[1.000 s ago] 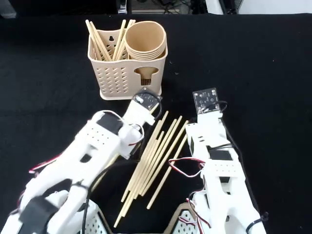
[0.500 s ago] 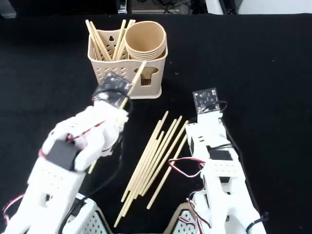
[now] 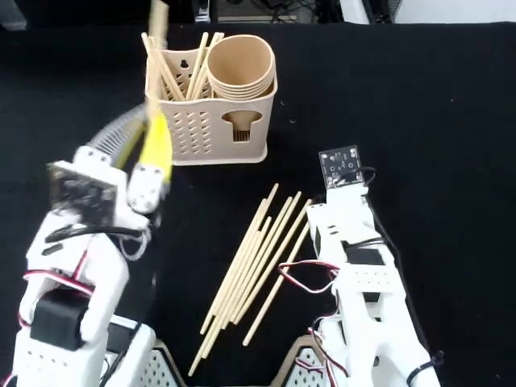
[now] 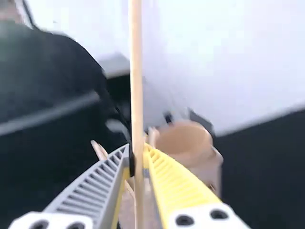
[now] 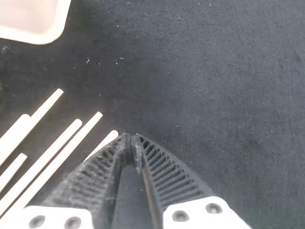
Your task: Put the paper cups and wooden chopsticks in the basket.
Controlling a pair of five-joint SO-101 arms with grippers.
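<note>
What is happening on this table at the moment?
The left gripper holds one wooden chopstick upright, raised near the basket. The basket already contains stacked paper cups and other chopsticks. A bundle of loose chopsticks lies on the black table between the arms. The right gripper is shut and empty, low beside that bundle.

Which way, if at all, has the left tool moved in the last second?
Yes. In the high view the left tool has swung from the loose chopsticks up to the basket, at its chopstick-filled end, shut on one chopstick.
</note>
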